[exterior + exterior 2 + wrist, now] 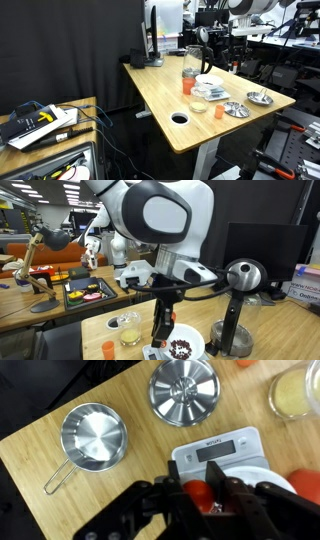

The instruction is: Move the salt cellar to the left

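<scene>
In the wrist view my gripper is shut on the salt cellar, a small red-orange shaker with a shiny metal top. Only part of it shows between the black fingers. It is held over the near edge of a white digital scale. In an exterior view the gripper points straight down at the table beside a white bowl of dark beans. In an exterior view the orange shaker shows under the arm near the middle of the wooden table.
In the wrist view a round steel lid and a small steel pan with a handle lie beyond the scale. A glass of yellow contents is at the far right. An orange cup and a table hole are nearby.
</scene>
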You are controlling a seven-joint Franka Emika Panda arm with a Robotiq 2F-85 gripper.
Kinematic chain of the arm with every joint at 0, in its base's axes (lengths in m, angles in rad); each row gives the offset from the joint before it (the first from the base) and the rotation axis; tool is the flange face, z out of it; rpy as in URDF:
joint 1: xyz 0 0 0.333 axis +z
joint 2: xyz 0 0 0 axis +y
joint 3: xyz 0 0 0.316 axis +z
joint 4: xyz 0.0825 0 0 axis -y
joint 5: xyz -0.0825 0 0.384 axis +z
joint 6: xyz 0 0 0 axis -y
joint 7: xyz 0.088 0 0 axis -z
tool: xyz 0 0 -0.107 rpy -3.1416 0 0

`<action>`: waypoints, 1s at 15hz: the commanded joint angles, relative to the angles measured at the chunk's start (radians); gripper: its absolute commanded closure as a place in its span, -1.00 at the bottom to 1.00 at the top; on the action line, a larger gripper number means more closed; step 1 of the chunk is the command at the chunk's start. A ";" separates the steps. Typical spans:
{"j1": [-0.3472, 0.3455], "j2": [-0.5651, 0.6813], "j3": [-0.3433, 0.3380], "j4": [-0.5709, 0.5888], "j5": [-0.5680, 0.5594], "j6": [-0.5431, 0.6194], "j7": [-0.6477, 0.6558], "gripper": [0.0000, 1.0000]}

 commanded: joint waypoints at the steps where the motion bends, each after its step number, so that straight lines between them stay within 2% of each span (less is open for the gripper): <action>1: 0.011 -0.094 0.042 -0.083 -0.022 0.035 -0.059 0.83; 2: 0.013 -0.099 0.052 -0.091 -0.020 0.020 -0.068 0.83; 3: 0.008 -0.069 0.053 -0.052 -0.004 -0.002 -0.031 0.83; 4: 0.011 -0.077 0.060 -0.062 -0.003 -0.002 -0.029 0.34; 10: 0.006 -0.072 0.059 -0.059 -0.003 -0.002 -0.028 0.34; 11: 0.006 -0.072 0.059 -0.059 -0.003 -0.002 -0.028 0.83; 15: 0.048 -0.115 0.110 -0.070 0.009 -0.025 -0.073 0.83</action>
